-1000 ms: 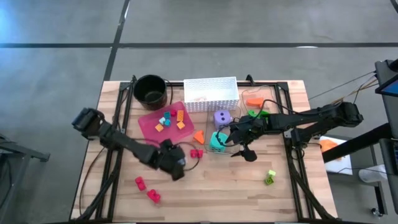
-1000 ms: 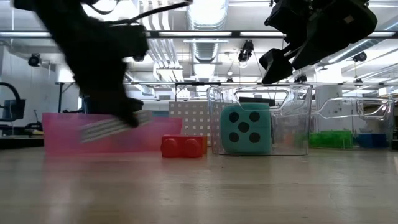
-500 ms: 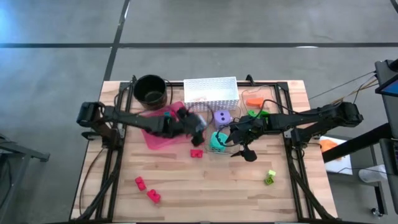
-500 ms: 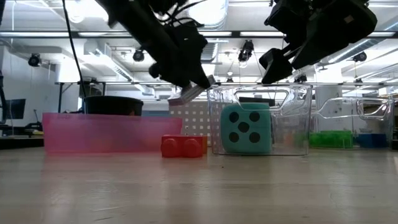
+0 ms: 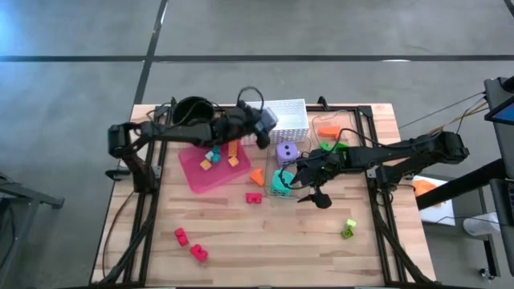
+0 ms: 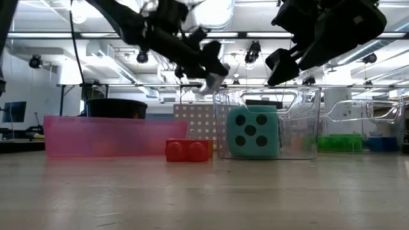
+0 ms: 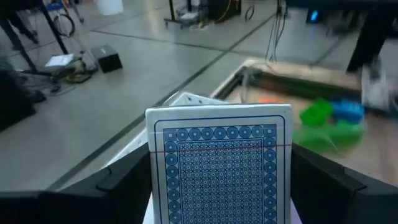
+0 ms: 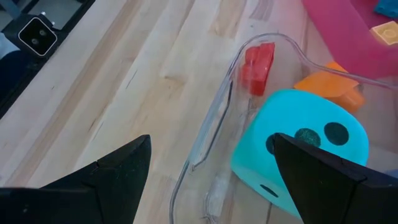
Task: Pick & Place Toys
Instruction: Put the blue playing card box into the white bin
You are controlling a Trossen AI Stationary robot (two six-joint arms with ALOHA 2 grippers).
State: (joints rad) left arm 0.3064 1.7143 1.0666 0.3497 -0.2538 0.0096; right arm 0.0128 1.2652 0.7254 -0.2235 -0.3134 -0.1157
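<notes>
My left gripper (image 5: 263, 127) hangs over the left end of the white perforated basket (image 5: 283, 118), shut on a blue-patterned card (image 7: 219, 163). The low view shows the card (image 6: 215, 81) high above the table. My right gripper (image 5: 309, 186) stands open above the teal dotted die (image 5: 281, 183), which sits in a clear plastic container (image 6: 300, 121). In the right wrist view the die (image 8: 298, 149) lies between and beyond my fingers, untouched. Beside the teal die rests a purple die (image 5: 287, 151). A red brick (image 5: 254, 197) lies on the table near it. My left gripper pinches the card between its two fingers by its two opposite side edges (image 7: 152, 174), so the card spans the gap. The patterned face is toward the wrist camera. The fingers point roughly level toward the table's right. The card is lifted clear of everything.
A pink tray (image 5: 193, 172) with several small bricks lies left of the dice, a black round pot (image 5: 193, 116) behind it. Two red bricks (image 5: 189, 245) lie near the front left, a green one (image 5: 348, 229) at the front right, orange and green pieces (image 5: 328, 136) at the far right.
My left gripper has swung with the card from the table's near middle toward the far edge and the right, rising over the pink tray to the basket, and it has tipped from pointing down to nearly level. The card has stayed in the hold.
</notes>
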